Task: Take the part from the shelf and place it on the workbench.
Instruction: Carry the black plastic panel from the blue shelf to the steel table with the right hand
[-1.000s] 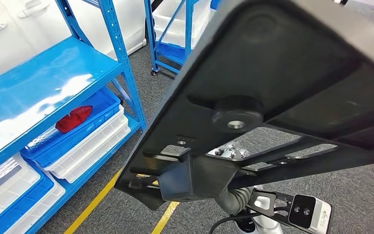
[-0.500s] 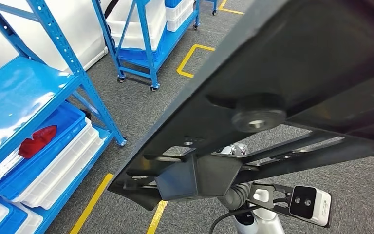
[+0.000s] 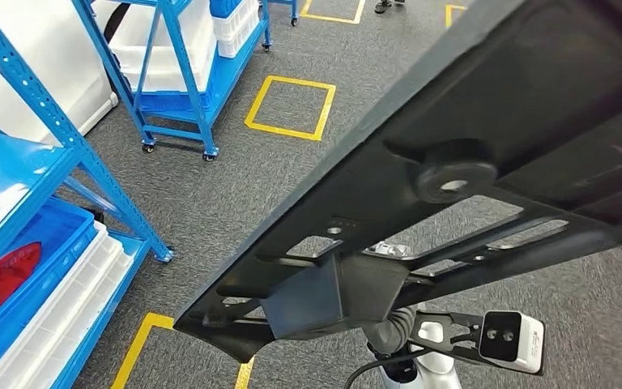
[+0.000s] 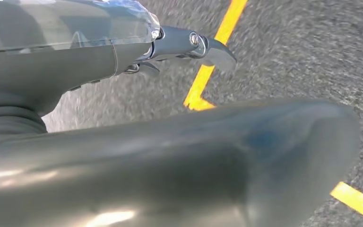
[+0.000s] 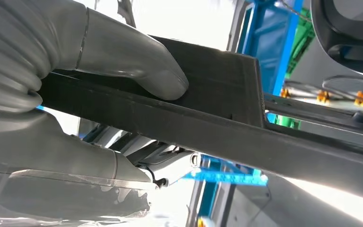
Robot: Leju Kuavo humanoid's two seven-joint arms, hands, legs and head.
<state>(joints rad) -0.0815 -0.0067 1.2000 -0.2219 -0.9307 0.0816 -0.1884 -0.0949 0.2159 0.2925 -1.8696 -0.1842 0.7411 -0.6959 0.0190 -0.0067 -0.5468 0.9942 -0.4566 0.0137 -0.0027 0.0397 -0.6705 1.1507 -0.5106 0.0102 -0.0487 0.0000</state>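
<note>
The right hand (image 5: pixel 75 113) grips the black part (image 3: pixel 470 146) at its edge, thumb on top; the left hand (image 4: pixel 123 56) holds nothing visible, its fingers blurred.

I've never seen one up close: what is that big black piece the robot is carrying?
The black part is a large flat panel, matte like moulded plastic, with a round boss, cut-out slots and a boxy block underneath. It is held tilted, high above the grey floor. The right hand grips its edge, thumb on one face and fingers on the other.
</note>
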